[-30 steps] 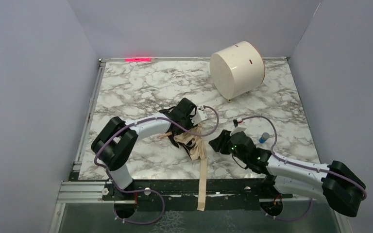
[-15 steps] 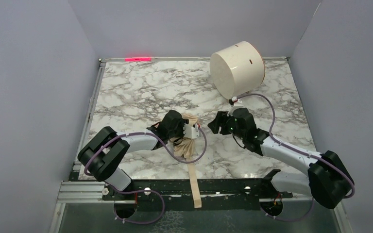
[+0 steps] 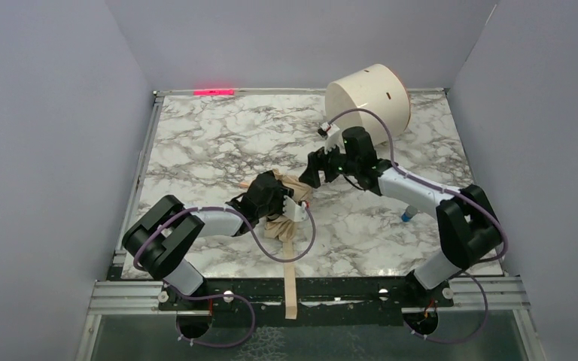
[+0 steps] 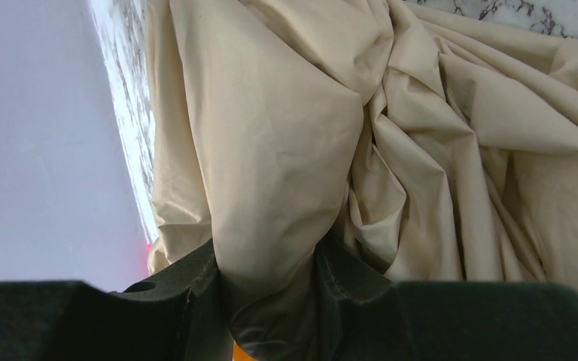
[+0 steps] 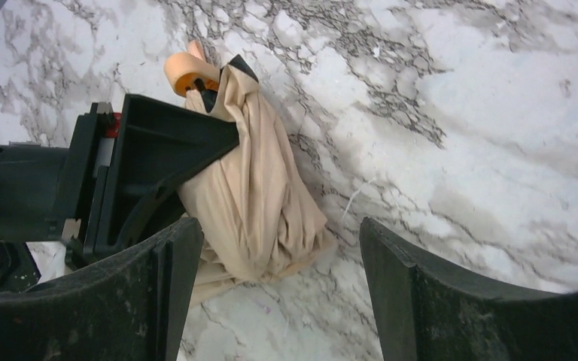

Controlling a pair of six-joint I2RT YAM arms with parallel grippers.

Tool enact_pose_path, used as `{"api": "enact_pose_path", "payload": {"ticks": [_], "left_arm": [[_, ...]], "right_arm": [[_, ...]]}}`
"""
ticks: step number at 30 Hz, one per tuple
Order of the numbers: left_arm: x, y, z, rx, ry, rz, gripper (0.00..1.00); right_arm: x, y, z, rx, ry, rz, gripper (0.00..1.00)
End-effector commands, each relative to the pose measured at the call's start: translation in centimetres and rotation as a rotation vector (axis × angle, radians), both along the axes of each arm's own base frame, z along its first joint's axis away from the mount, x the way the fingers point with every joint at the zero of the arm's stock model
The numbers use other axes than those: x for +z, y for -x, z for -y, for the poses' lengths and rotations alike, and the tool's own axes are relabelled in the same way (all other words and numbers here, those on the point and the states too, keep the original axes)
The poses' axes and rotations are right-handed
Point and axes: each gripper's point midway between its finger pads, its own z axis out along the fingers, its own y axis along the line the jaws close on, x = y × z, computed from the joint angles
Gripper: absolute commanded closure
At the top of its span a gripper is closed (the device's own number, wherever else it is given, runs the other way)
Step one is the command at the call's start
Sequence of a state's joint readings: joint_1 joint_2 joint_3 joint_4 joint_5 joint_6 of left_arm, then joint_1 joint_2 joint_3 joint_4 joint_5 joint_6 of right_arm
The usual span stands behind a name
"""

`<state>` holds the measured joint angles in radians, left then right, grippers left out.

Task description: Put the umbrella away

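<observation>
The setting is a robotics test cell. Plain grey partition walls (image 3: 45, 150) enclose a marble-patterned surface (image 3: 218, 135) on three sides. An aluminium rail (image 3: 124, 298) at the near edge carries the cabled left arm (image 3: 211, 218) and right arm (image 3: 421, 192).

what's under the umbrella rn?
Marble table shows all around the umbrella; its strap trails toward the near edge. Whatever lies directly beneath is covered by the fabric.

The drum (image 3: 367, 105) lies behind and right of the umbrella (image 3: 280, 228).
</observation>
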<state>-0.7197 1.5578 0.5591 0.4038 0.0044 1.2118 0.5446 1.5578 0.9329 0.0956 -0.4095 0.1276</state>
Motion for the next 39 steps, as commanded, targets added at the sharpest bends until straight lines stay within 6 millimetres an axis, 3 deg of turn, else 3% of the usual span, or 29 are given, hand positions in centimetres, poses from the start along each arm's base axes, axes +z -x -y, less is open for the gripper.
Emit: {"api": "enact_pose_path", "payload": {"ticks": [1, 8, 21, 27, 32, 36, 39], "left_arm": [[-0.9, 1.1, 0.3, -0.071, -0.009, -0.014, 1.00], [-1.0, 1.2, 0.4, -0.088, -0.022, -0.002, 1.00], [-0.9, 1.6, 1.1, -0.109, -0.014, 0.000, 1.00], [-0.5, 1.2, 1.2, -0.087, 0.005, -0.001, 1.00], [0.4, 0.4, 1.5, -0.033, 0.050, -0.003, 1.00], [2.6, -0.2, 1.6, 0.005, 0.125, 0.008, 0.74], [5.2, -0.4, 1.6, 0.028, 0.204, 0.033, 0.61]], "right_arm": [[-0.9, 0.5, -1.4, 0.183, 0.026, -0.068, 0.16], [-3.3, 1.1, -3.1, 0.345, 0.039, -0.215, 0.06], [-9.3, 0.8, -3.5, 0.367, 0.098, -0.375, 0.12], [-10.7, 2.2, -3.7, 0.409, 0.132, -0.425, 0.25], [-12.6, 3.3, -3.2, 0.416, 0.200, -0.462, 0.48], [-13.7, 2.8, -2.1, 0.357, 0.264, -0.435, 0.63], [-13.7, 1.6, -1.4, 0.300, 0.303, -0.367, 0.74]]}}
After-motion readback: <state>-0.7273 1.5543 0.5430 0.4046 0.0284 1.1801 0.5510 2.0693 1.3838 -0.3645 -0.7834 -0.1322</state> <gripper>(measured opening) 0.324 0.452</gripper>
